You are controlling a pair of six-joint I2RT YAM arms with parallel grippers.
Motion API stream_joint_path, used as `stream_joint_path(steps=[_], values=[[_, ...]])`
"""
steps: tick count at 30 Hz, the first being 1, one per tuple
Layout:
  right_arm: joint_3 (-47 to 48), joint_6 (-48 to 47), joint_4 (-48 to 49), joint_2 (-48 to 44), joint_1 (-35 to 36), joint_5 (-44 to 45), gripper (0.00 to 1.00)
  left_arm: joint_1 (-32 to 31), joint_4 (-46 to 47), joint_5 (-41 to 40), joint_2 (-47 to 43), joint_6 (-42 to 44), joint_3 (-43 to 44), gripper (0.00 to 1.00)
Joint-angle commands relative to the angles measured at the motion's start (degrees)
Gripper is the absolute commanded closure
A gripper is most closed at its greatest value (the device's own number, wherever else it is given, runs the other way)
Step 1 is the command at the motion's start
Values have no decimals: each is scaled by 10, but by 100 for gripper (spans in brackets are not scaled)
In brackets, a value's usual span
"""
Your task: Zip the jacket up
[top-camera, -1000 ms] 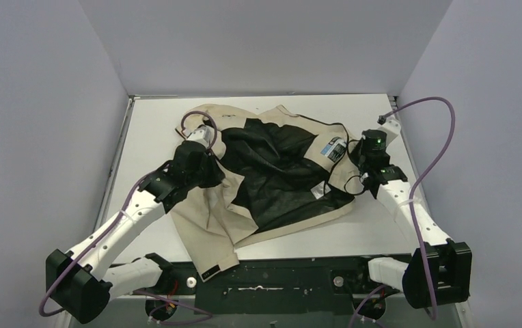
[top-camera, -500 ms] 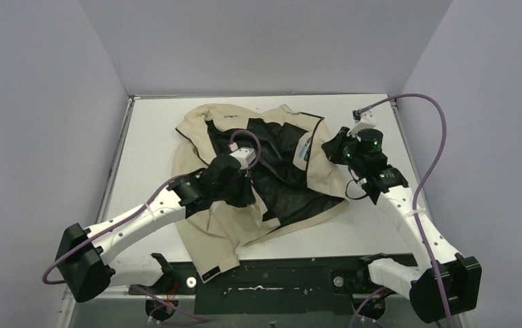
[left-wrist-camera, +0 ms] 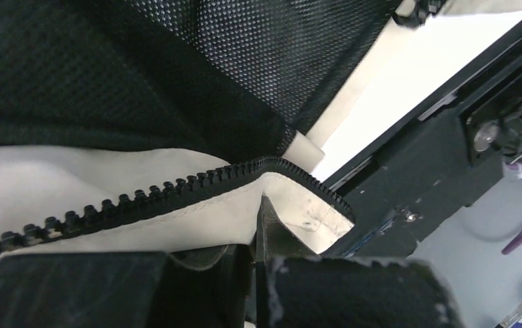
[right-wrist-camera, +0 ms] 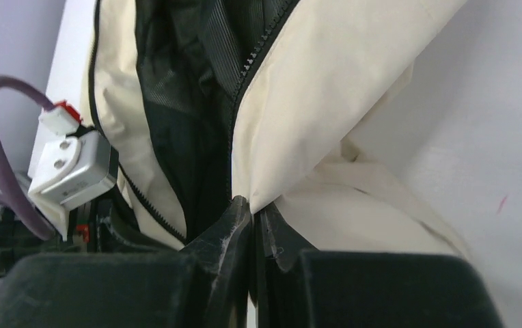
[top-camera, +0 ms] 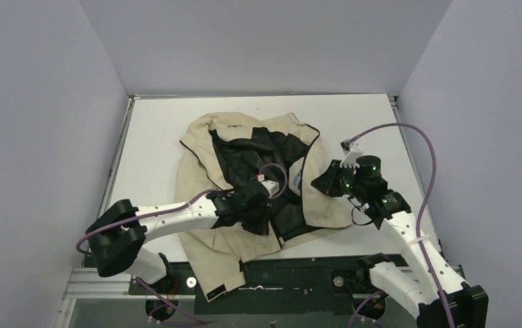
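The beige jacket (top-camera: 200, 160) lies on the white table, partly open, with black mesh lining (top-camera: 244, 154) showing. My left gripper (top-camera: 262, 220) is shut on the jacket's left front flap near the hem; in the left wrist view its jaws (left-wrist-camera: 262, 225) pinch beige cloth just below the black zipper teeth (left-wrist-camera: 142, 198). My right gripper (top-camera: 321, 183) is shut on the right front flap; in the right wrist view it (right-wrist-camera: 255, 212) pinches the beige edge beside the zipper line (right-wrist-camera: 244, 75). The two flaps lie close together over the lining.
The table (top-camera: 156, 123) is walled by grey panels on three sides. A black mounting rail (top-camera: 299, 277) runs along the near edge. A purple cable (top-camera: 415, 147) loops above the right arm. The left sleeve (top-camera: 214, 263) hangs toward the rail.
Both grippers have pulled their flaps toward the middle and nearer the front edge. The black lining, wide open before, is now partly covered. The jacket has bunched narrower.
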Motion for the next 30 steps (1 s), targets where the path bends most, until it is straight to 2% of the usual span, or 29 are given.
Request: stream_joint_path(steps=[1, 9, 16, 24, 30], values=[[-48, 2, -13, -13, 12, -52, 100, -15, 61, 33, 36, -19, -12, 100], [-112, 7, 19, 29, 20, -28, 100, -17, 89, 36, 128, -22, -33, 100], [-128, 37, 92, 118, 61, 84, 100, 8, 115, 28, 190, -19, -47, 100], [-100, 56, 186, 257, 77, 160, 100, 69, 39, -80, 187, -9, -26, 100], [-34, 72, 241, 369, 85, 164, 100, 159, 42, -103, 175, -2, -14, 100]])
